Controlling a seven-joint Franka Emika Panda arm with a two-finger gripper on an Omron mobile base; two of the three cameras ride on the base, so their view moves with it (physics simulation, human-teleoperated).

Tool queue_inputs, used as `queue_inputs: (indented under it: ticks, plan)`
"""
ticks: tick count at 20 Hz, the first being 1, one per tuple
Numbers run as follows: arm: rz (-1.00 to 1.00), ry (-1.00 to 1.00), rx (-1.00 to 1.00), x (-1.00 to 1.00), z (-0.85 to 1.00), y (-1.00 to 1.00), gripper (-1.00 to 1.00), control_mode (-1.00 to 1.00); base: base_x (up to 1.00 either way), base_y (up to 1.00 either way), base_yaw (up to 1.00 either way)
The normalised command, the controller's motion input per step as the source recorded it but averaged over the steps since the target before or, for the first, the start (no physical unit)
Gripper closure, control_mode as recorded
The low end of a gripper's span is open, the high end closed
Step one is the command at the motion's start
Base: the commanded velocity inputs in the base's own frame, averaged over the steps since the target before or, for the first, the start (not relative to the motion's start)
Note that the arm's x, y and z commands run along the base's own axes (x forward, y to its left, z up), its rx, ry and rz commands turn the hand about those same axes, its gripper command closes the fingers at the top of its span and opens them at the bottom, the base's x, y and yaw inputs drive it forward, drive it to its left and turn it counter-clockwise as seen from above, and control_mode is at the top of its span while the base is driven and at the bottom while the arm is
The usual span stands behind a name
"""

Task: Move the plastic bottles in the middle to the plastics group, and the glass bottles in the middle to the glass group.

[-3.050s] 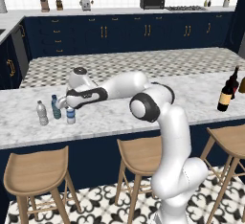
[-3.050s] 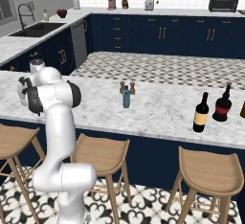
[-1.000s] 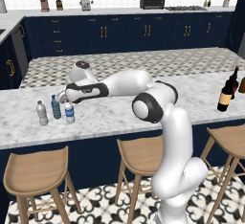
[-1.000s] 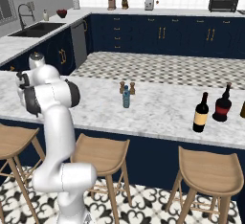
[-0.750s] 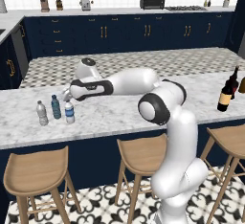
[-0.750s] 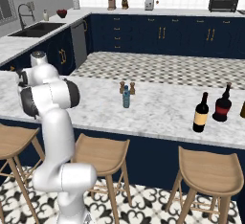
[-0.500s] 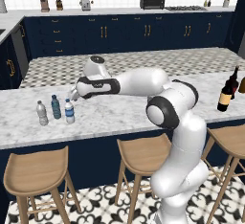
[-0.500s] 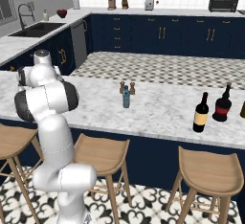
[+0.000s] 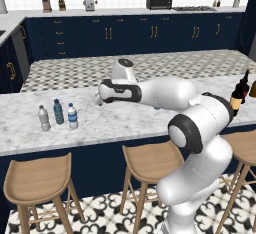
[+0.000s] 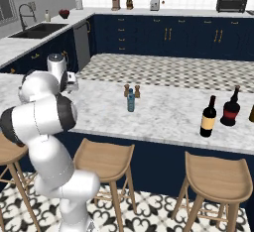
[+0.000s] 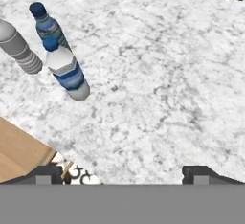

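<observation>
Three plastic water bottles [image 9: 58,115] stand in a row on the marble table [image 9: 130,123], just left of the tool [image 9: 98,98], which hangs above it, spread wide and empty.

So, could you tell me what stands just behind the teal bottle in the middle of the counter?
Two small brown shakers stand behind the teal bottle; it covers their lower inner edges.

Three bottles [image 9: 58,115] – abreast on counter [image 9: 125,123]

wooden stool [image 11: 19,153] peeking in lower left past marble counter [image 11: 158,84] edge, patterned floor tiles [image 11: 79,174] just beside it
</observation>
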Motion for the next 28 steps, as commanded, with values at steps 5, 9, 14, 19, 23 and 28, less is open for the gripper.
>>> queue_inputs:
  ticks: [5,9,14,19,23,28]
  plan:
    - [-0.32,0.16,-0.03,-0.04,0.01,-0.80,-1.00,-1.00,0.00,0.00,0.00]
    - [-0.36,0.14,-0.01,0.00,0.05,-0.84,-1.00,-1.00,0.00,0.00,0.00]
    - [-0.37,0.26,0.00,0.00,0.18,-0.93,-1.00,-1.00,0.00,0.00,0.00]
    - [-0.18,0.08,-0.06,0.00,0.08,-0.92,-1.00,-1.00,0.00,0.00,0.00]
    - [-0.15,0.00,-0.12,0.08,0.01,-0.76,-1.00,-1.00,0.00,0.00,0.00]
    - [-0.15,-0.01,-0.10,0.21,0.00,-0.58,-1.00,-1.00,0.00,0.00,0.00]
